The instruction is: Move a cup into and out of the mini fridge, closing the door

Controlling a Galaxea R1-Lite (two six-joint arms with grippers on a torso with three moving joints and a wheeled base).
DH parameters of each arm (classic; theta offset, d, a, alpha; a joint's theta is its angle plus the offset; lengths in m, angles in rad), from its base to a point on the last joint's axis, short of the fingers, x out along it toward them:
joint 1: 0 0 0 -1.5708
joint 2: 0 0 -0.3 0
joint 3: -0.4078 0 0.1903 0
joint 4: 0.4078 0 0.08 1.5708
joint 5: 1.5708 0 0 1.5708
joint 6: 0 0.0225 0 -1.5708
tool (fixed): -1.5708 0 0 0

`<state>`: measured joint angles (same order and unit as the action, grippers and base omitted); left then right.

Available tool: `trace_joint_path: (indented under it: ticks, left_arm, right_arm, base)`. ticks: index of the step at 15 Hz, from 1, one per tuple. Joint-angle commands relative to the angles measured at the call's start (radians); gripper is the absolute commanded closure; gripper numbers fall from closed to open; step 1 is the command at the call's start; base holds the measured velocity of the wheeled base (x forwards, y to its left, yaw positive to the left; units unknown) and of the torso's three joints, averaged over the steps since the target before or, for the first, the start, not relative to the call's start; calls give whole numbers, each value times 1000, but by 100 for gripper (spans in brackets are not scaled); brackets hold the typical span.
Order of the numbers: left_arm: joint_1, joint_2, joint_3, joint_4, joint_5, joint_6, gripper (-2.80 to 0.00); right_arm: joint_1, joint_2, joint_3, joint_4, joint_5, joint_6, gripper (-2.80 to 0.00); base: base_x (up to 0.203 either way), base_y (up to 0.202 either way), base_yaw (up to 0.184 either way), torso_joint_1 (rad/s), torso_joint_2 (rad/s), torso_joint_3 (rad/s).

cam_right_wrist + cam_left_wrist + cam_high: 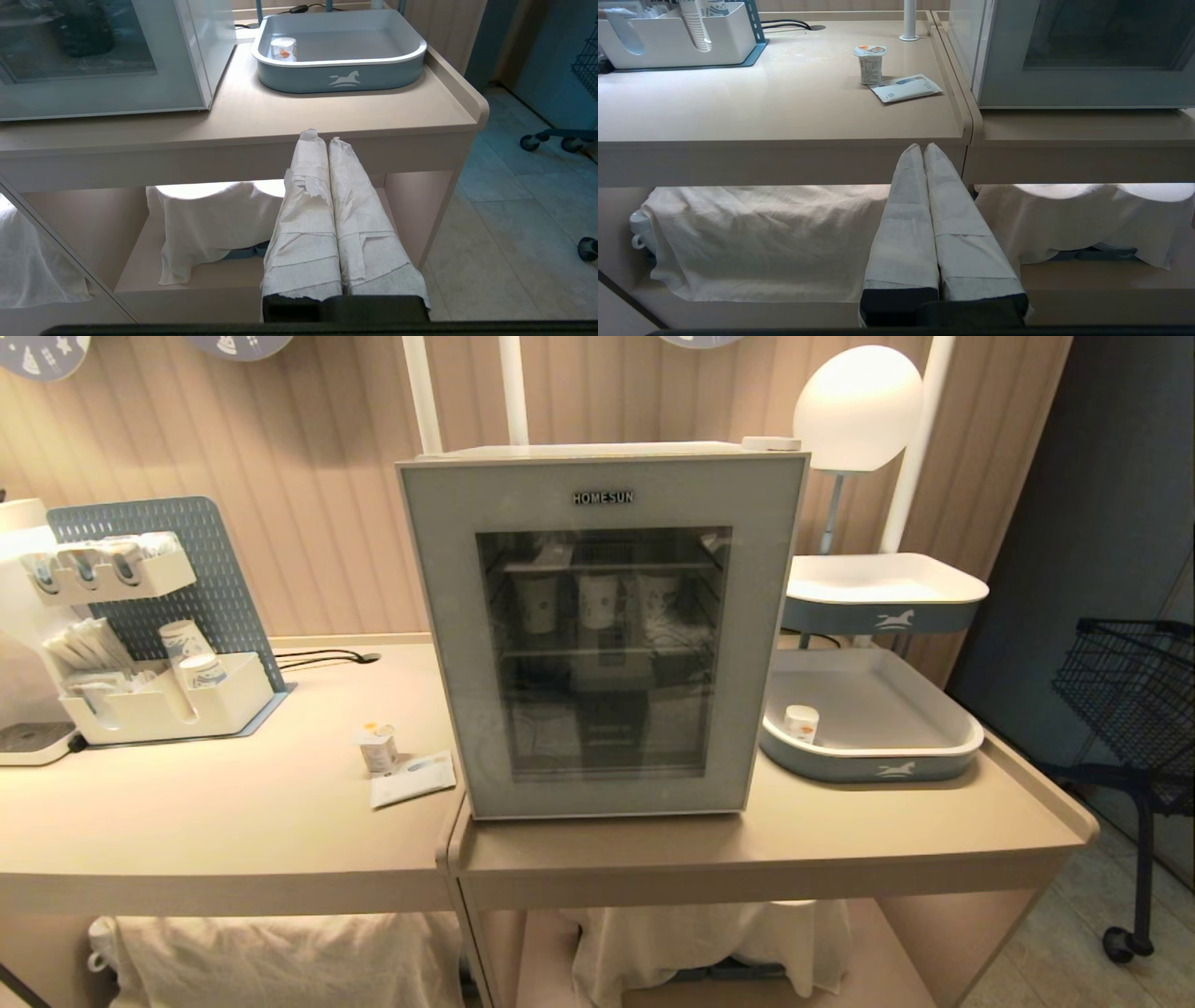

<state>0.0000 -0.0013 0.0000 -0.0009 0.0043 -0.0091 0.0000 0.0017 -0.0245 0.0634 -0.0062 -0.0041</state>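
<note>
Head view: mini fridge [607,635] stood on the right counter [840,831], door [439,644] shut; cup [379,748] on the left counter [187,821], near its right edge, touching a sachet [414,777]. Left wrist view: left gripper [923,148] together, empty, below the counter's front edge. Right wrist view: right gripper [322,137] together, empty; similar pot [283,48] in tray [341,77].
</note>
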Motion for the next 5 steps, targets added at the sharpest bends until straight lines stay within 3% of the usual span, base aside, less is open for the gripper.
trace_joint_path:
  ticks: [1, 5]
  left_arm:
    - [0, 1, 2, -1, 0, 0, 0]
    - [0, 1, 2, -1, 0, 0, 0]
  right_arm:
    - [-2, 1, -2, 4, 0, -1, 0]
    - [0, 0, 0, -1, 0, -1, 0]
  base:
    - [0, 0, 0, 0, 0, 0]
    - [0, 0, 0, 0, 0, 0]
